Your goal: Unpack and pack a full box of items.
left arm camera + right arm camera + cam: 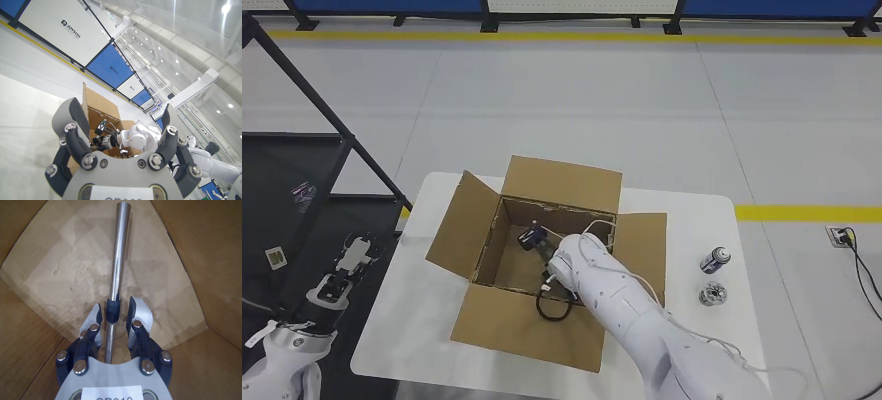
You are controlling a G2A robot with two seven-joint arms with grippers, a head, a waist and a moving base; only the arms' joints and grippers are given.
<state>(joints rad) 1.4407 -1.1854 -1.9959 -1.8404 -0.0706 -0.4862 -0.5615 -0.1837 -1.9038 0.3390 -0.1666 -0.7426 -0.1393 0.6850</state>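
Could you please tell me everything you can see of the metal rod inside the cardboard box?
The metal rod is slim, straight and polished, mirror-bright like steel, with a black sleeve round it partway along. It appears to lie on the cardboard box floor, between the right gripper's open fingers, which flank the sleeve without visibly touching it.

**Top view:** mounted above the arms, faced steeply down, mid-range, on the counter (pixel 697 215) and open box (pixel 562 180), with floor (pixel 592 100) beyond.

**Left wrist view:** sat off the counter's left side behind the left gripper (pixel 121 111), tilted upward across the box toward wall panels (pixel 56 32) and ceiling (pixel 189 37).

**Right wrist view:** sat inside the box behind the right gripper (pixel 115 308), very near the cardboard bottom.

**Overlap:** all 3 views shared the box; 2 of them, top and left wrist, shared the right arm (pixel 642 300).
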